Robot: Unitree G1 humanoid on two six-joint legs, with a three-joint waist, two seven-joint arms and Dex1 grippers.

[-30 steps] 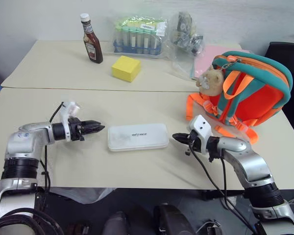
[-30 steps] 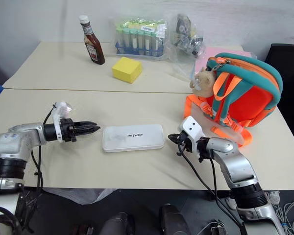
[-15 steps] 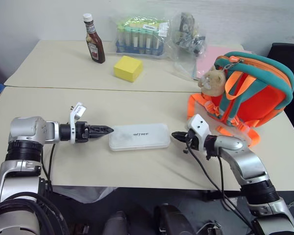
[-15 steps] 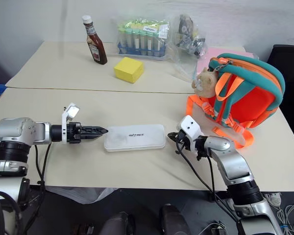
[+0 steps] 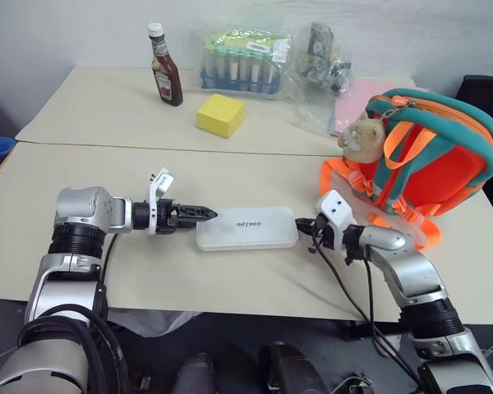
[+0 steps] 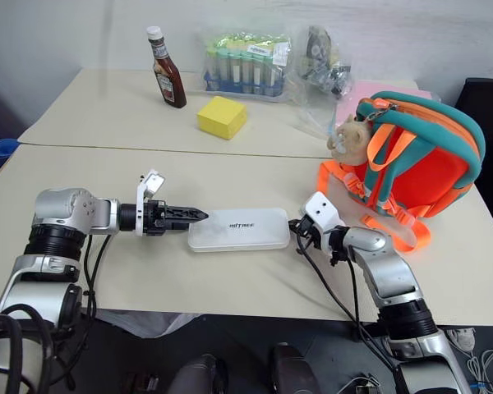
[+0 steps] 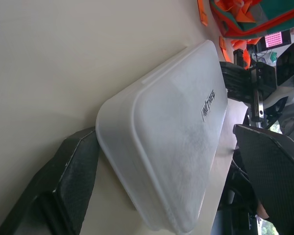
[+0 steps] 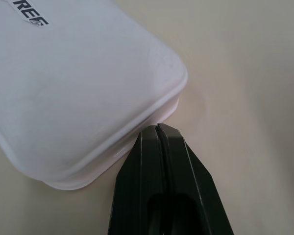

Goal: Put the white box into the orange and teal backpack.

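White box (image 5: 247,233) flat on table (image 5: 107,115) centre, smooth matte plastic w/ rounded corners. L wrist view: left gripper (image 7: 161,161) spread wide, straddling box's left end, no hold. R wrist view: right gripper (image 8: 158,128) fully closed, tips against box's right end. Orange and teal backpack (image 5: 427,156) upright, far right.

We see two beige desks (image 5: 107,107) pushed edge to edge, a pale wall (image 5: 66,33) behind, a black chair (image 5: 485,90) at the right.
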